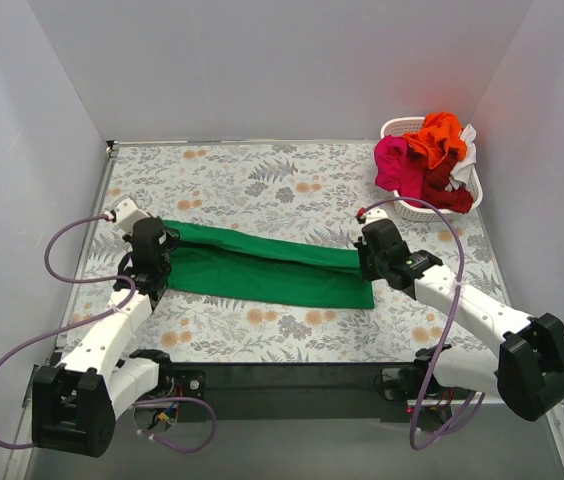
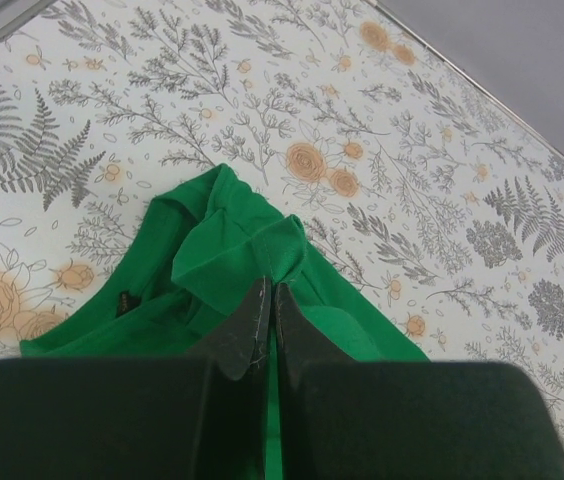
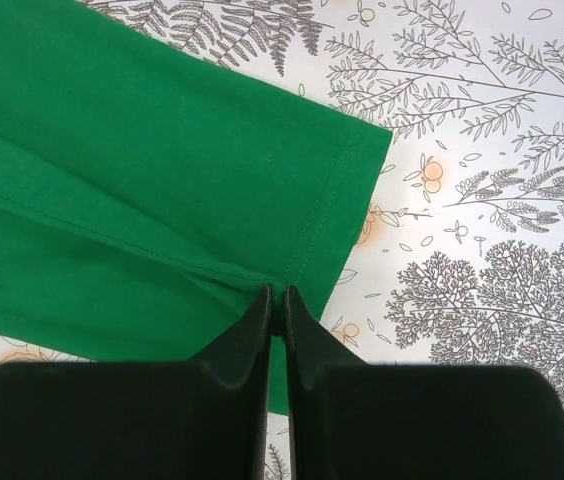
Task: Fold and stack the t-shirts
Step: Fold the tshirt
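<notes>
The green t-shirt (image 1: 262,265) lies folded lengthwise in a long band across the middle of the floral table. My left gripper (image 1: 150,258) is shut on its left end, pinching bunched cloth near the collar (image 2: 237,245). My right gripper (image 1: 370,262) is shut on its right end, pinching a fold at the hem (image 3: 307,255). The orange (image 1: 436,137), magenta pink (image 1: 394,160), dark red (image 1: 440,188) and white (image 1: 466,148) t-shirts lie heaped in the basket at the far right.
The white plastic basket (image 1: 404,209) stands at the back right corner. Grey walls close the table on three sides. Purple cables loop beside both arm bases. Bare floral tabletop (image 1: 252,170) lies behind the green shirt.
</notes>
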`<action>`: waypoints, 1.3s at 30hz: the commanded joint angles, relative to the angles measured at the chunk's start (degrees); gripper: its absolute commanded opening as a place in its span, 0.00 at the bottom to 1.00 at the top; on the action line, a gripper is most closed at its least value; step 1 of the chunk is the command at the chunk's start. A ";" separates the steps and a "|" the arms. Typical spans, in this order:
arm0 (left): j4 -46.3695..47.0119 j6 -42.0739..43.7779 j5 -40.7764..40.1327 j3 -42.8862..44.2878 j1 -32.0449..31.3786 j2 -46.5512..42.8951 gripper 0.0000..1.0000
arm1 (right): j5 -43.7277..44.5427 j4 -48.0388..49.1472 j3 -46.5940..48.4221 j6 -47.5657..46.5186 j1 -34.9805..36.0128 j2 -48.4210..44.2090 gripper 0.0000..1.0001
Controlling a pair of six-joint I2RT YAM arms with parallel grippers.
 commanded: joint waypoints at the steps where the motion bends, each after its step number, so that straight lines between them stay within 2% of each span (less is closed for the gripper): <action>1: -2.61 -2.08 -1.87 -1.47 0.27 -2.88 0.00 | 3.10 -0.95 -0.87 1.62 0.29 -2.07 0.01; 7: -5.42 -3.85 -0.65 -4.46 0.27 -5.70 0.00 | 3.19 -1.47 -2.54 2.85 1.08 -2.25 0.01; 9: -6.65 -5.07 -0.73 -4.98 0.27 -7.19 0.23 | 3.45 -1.91 -3.16 3.37 1.70 -1.98 0.04; 11: -7.35 -5.69 -0.99 -5.69 0.27 -9.38 0.45 | 4.15 -2.96 -3.33 4.25 2.22 -1.90 0.13; 12: -7.79 -6.04 -1.08 -5.78 0.27 -10.27 0.57 | 4.85 -3.40 -3.25 4.60 2.92 -1.89 0.22; 15: -7.88 -6.31 -0.91 -6.22 0.27 -14.39 0.71 | 6.78 -6.13 -1.50 5.48 4.59 -2.68 0.34; 19: -6.57 -6.40 0.76 -5.95 0.27 -15.82 0.75 | 8.55 -9.03 2.01 6.19 6.27 -4.62 0.46; 22: -3.94 -6.31 4.18 -5.43 0.27 -11.10 0.76 | 8.11 -8.59 4.21 5.49 6.53 -4.54 0.50; 29: 4.06 -6.22 10.78 -2.27 -1.39 4.21 0.76 | 8.47 -3.24 6.59 4.25 6.45 3.97 0.48; 35: 7.84 -5.43 11.05 0.73 -8.24 11.51 0.76 | 9.86 -1.65 8.62 4.61 6.19 11.54 0.45; 39: 10.13 -5.52 12.10 1.87 -12.90 14.94 0.76 | 11.01 -1.74 8.88 4.78 5.48 13.04 0.45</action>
